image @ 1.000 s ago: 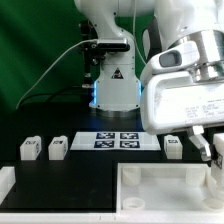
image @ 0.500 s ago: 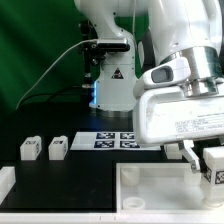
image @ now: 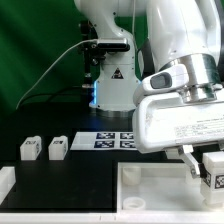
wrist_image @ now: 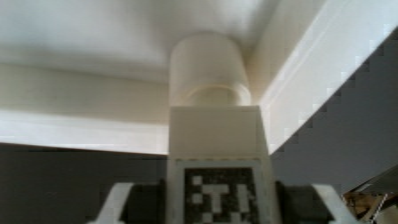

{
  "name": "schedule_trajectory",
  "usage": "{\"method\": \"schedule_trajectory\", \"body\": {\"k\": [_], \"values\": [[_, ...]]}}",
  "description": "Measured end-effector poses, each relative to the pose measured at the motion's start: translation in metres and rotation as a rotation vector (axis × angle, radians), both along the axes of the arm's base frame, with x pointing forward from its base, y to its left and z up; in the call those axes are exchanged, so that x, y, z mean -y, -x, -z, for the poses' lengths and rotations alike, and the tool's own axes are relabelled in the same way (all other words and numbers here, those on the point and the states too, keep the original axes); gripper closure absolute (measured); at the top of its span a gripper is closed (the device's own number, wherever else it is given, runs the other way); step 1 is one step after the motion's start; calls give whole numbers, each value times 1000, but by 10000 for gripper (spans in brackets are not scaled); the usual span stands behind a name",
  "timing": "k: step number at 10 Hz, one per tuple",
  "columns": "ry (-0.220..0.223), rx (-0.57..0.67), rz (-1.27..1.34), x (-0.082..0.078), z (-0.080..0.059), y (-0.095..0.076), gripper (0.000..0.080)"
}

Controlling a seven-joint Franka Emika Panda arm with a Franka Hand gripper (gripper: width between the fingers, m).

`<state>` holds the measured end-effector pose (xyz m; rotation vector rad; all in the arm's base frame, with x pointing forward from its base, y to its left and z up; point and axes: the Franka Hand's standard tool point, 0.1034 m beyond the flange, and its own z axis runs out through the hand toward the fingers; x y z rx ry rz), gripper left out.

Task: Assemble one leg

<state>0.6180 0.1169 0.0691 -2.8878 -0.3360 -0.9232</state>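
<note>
My gripper (image: 206,166) is shut on a leg (image: 213,172), a small white block with a black-and-white tag, and holds it over the right part of the large white rimmed panel (image: 150,188). In the wrist view the leg (wrist_image: 217,125) stands between my fingers (wrist_image: 125,205), its tag facing the camera and its rounded peg end pointing at the panel's corner rim (wrist_image: 107,60). Two more legs (image: 30,149) (image: 58,148) stand on the black table at the exterior view's left.
The marker board (image: 115,140) lies behind the panel, in front of the robot base (image: 112,90). A white part (image: 6,181) sits at the exterior view's left edge. The arm's white body fills the upper right.
The gripper has moved lower with the leg in it, over the panel's right part. The other legs have not moved.
</note>
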Motion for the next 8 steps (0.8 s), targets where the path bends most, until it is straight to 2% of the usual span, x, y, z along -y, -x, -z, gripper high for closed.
{"method": "schedule_trajectory", "body": {"k": [2, 3, 4, 5, 6, 8], "values": [[2, -12, -2, 0, 0, 0, 508], [4, -26, -4, 0, 3, 2, 427], [4, -27, -5, 0, 3, 2, 289], [5, -27, -6, 0, 3, 2, 289], [5, -28, -6, 0, 4, 2, 180], [6, -28, -7, 0, 4, 2, 159]]}}
